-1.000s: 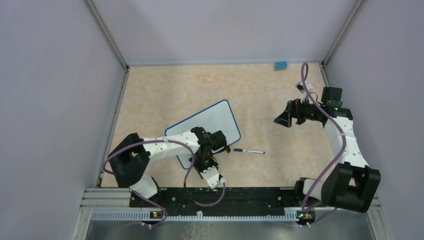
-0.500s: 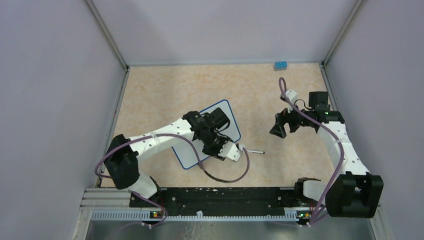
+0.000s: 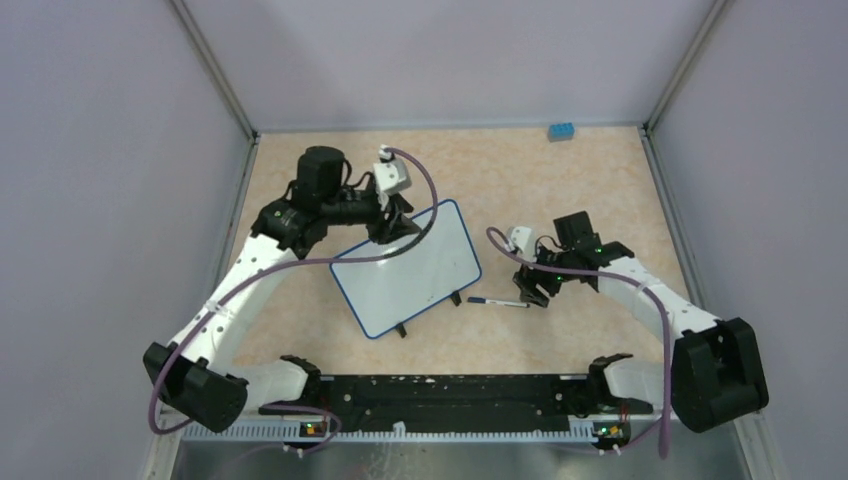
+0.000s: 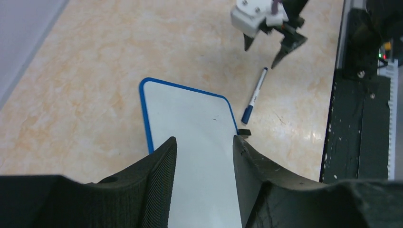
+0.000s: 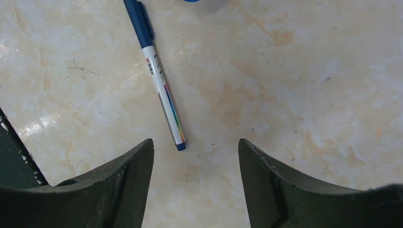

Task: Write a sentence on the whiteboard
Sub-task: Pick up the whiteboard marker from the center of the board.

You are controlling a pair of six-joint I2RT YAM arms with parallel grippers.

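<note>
Blank whiteboard (image 3: 410,270); writing remains. Loose marker (image 5: 161,85) lies under right gripper (image 5: 195,143). Both it and left gripper (image 4: 204,142) stand apart, empty.

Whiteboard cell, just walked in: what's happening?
The whiteboard lies blank on the table; no writing shows yet. The capped marker lies loose on the table to its right. The right tool sits just over the marker's tail end, jaws apart, holding nothing. The left tool is over the whiteboard's far end, also open and empty.
</note>
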